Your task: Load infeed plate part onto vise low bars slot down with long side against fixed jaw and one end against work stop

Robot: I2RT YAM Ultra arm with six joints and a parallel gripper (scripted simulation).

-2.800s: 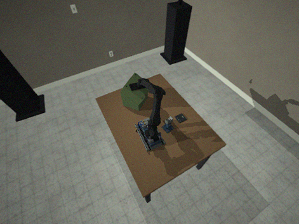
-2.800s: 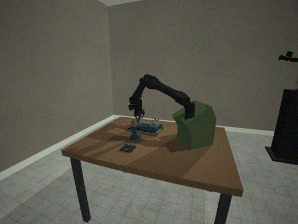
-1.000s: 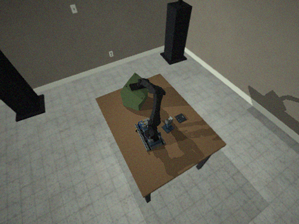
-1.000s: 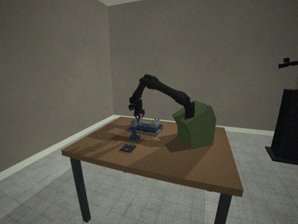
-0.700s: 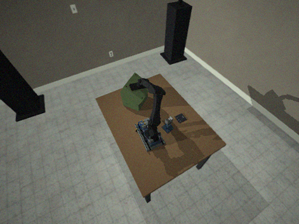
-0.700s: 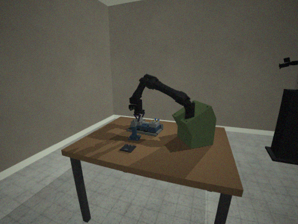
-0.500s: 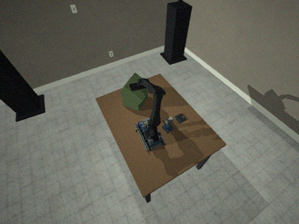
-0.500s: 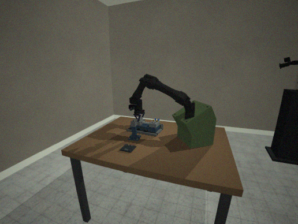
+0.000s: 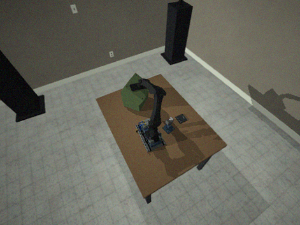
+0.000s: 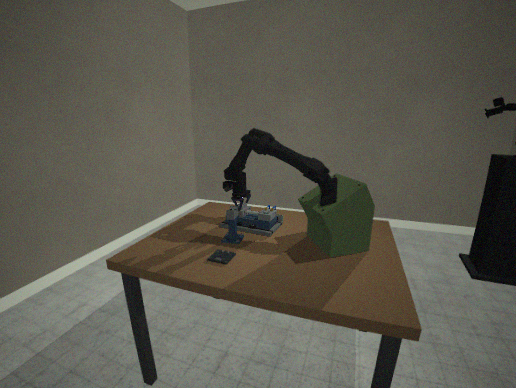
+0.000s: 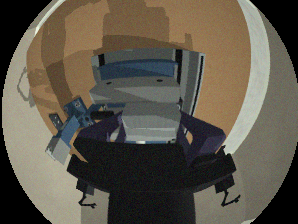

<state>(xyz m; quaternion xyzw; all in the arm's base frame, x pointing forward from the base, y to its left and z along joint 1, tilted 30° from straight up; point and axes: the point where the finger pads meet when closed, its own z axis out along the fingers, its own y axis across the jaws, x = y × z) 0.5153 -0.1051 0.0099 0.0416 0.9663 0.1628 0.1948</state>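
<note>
Brown table (image 10: 320,295), dim grey room. Gripper (image 10: 240,201) hangs over the vise (image 10: 260,220), clamped on the part (image 11: 143,121), a pale grey block spanning between the fingers. Vertical approach probably so the block drops flat onto the bars. Infeed plate (image 9: 181,118) sits bare, V-block (image 9: 168,122) beside it, both to the side of the vise. Wrist view shows the block in the grip and blue vise body (image 11: 136,70) beyond; exterior and top views only show arm posture. Slot orientation: can't tell from any view.
</note>
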